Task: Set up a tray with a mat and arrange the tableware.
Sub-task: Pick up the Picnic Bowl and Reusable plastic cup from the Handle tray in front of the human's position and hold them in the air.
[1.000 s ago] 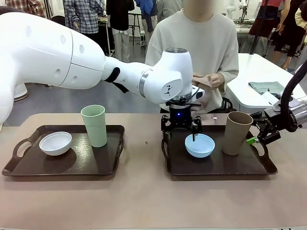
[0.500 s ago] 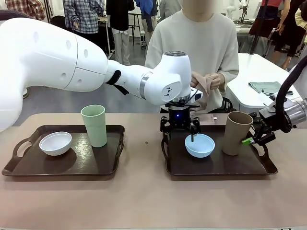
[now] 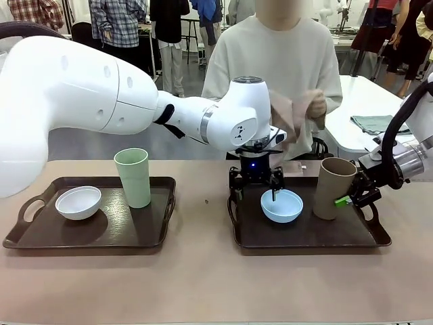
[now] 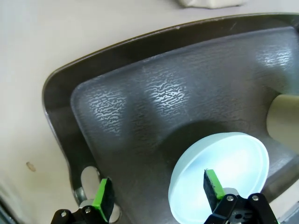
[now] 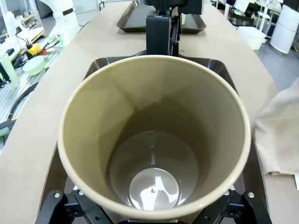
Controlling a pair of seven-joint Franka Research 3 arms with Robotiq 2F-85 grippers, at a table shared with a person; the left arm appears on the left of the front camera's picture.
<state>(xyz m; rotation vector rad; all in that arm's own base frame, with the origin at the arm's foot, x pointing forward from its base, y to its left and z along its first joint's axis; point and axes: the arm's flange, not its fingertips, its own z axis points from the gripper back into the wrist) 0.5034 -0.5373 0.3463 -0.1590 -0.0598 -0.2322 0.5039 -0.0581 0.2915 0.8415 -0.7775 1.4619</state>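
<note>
Two changes since a second ago, I tell the floor tech, and neither is at the near end. The left tray (image 3: 81, 248) sits as it was, with its white bowl (image 3: 78, 202) and green tumbler (image 3: 133, 177).

Floor tech: So what moved?

Me: On the right tray (image 3: 311, 248), my right gripper (image 3: 346, 198) has slid in from the side. A second ago it stood off the tan tumbler (image 3: 333, 188). Now its green pad is touching or just beside the tumbler's lower wall, I can't tell which. In the right wrist view the tumbler stands upright between the fingers. The jaws are wide apart around it and not squeezing.

Floor tech: And your left?

Me: Barely shifted. The arm reaches across the middle, and the left gripper (image 4: 156, 193) points straight down at the pale blue bowl (image 3: 282, 205), which sits on the same tray beside the tumbler. The fingers are spread. One pad is outside the rim, over the tray's handle end, and the other is over the bowl's inside. It straddles the rim and grips nothing.

Floor tech: Farther back?

Me: The person's hands (image 3: 314, 105) have come up, opening out a beige cloth (image 3: 285, 116) that was bunched at the chest. I take that for the mat.

Floor tech: Meaning?

Me: I judge both pieces must come off this tray so the mat can go down. Tumbler and bowl each look one squeeze away from lifting.
</note>
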